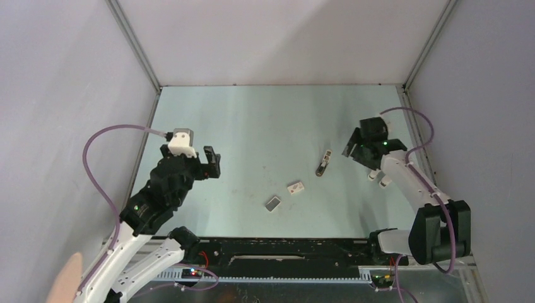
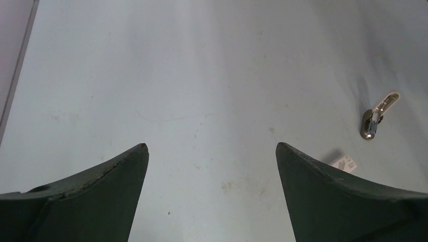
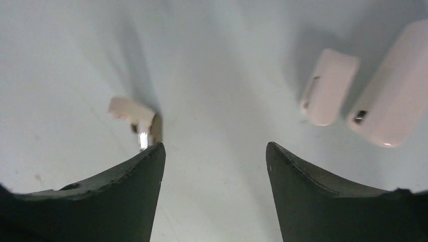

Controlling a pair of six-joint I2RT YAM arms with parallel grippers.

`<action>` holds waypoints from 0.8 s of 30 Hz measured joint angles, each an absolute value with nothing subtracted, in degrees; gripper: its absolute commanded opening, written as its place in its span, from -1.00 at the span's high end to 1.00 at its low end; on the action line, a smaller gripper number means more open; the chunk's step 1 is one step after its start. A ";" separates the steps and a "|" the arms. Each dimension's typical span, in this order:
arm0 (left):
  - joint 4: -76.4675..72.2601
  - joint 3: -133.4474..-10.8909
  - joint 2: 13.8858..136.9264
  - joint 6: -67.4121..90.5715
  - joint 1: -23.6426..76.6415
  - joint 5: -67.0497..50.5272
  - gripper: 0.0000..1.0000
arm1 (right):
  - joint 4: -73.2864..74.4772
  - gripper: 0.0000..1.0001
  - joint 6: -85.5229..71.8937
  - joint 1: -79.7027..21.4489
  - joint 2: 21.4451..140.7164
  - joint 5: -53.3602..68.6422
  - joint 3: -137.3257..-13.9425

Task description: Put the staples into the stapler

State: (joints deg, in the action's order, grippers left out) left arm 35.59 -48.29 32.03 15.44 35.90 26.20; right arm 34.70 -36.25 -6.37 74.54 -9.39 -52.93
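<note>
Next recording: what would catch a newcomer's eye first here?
Three small things lie on the pale green table: a slim dark stapler with a pale end, a small white printed cardboard box and a tiny flat grey block of staples. Both tools gape open and empty: the left tool over bare table at the left, the right tool just right of the stapler, near two whitish elongated pieces.
</note>
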 measured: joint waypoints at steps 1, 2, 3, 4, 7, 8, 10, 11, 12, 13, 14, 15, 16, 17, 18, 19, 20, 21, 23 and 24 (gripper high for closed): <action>35.03 -49.08 33.30 15.27 35.90 26.13 -0.99 | 34.39 -0.55 -36.75 -8.97 74.67 -9.78 -52.93; 34.61 -49.80 34.41 14.96 35.90 26.11 -1.00 | 33.93 -0.56 -37.19 -11.68 74.91 -10.59 -52.93; 34.28 -50.81 35.81 14.79 35.90 25.98 -0.99 | 33.32 -0.60 -37.60 -13.93 75.29 -11.20 -52.93; 33.89 -51.51 36.84 14.59 35.88 25.76 -0.99 | 32.45 -0.62 -38.19 -16.27 75.92 -11.97 -52.93; 32.95 -54.26 40.10 14.09 35.86 25.34 -0.99 | 29.52 -0.64 -40.12 -20.95 78.98 -13.72 -52.97; 32.58 -55.00 40.97 13.96 35.86 25.30 -1.00 | 28.40 -0.63 -40.71 -22.02 80.44 -14.41 -52.97; 31.70 -56.55 42.61 13.87 35.86 25.32 -0.99 | 26.35 -0.61 -41.85 -23.55 83.70 -15.68 -52.97; 31.24 -57.10 43.33 13.87 35.86 25.32 -0.99 | 25.41 -0.59 -42.19 -23.99 85.12 -16.19 -52.99; 30.83 -57.54 43.97 13.87 35.86 25.30 -0.99 | 24.25 -0.58 -42.68 -24.43 87.05 -16.69 -52.99; 30.50 -57.84 44.42 13.87 35.86 25.30 -0.99 | 23.29 -0.56 -43.11 -24.77 88.84 -17.08 -52.99; 30.30 -58.11 44.80 13.89 35.86 25.30 -0.99 | 22.52 -0.54 -43.31 -25.08 90.56 -17.52 -52.99; 30.00 -58.33 45.21 13.87 35.86 25.30 -0.99 | 21.82 -0.50 -43.55 -25.34 92.20 -17.98 -53.04; 29.65 -58.63 45.67 13.87 35.86 25.30 -0.99 | 21.32 -0.47 -43.64 -25.54 93.71 -18.26 -53.21; 29.28 -58.83 46.04 13.87 35.86 25.32 -0.99 | 20.88 -0.42 -43.79 -25.67 95.26 -18.41 -53.47; 28.95 -59.05 46.46 13.85 35.86 25.32 -0.99 | 20.64 -0.35 -43.81 -25.93 96.36 -18.50 -53.80; 28.42 -59.22 46.89 13.82 35.86 25.32 -0.99 | 20.21 -0.27 -43.97 -26.15 97.51 -18.55 -54.19; 28.23 -59.29 47.16 13.78 35.86 25.32 -0.99 | 20.14 -0.19 -43.86 -26.28 98.32 -19.05 -54.63; 27.97 -59.29 47.37 13.58 35.86 25.32 -0.99 | 19.44 -0.10 -44.07 -26.57 98.72 -19.20 -55.05; 27.92 -59.27 47.62 13.45 35.83 25.34 -0.99 | 18.59 0.05 -44.01 -27.05 99.35 -19.35 -55.53; 27.92 -59.24 47.59 13.43 35.83 25.36 -0.99 | 18.13 0.11 -44.05 -27.42 99.63 -19.42 -55.61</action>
State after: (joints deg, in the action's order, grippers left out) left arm 27.92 -59.24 47.59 13.43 35.83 25.36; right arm 18.13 -44.05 -27.42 99.63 -19.42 -55.61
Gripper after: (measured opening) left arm 0.996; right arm 0.527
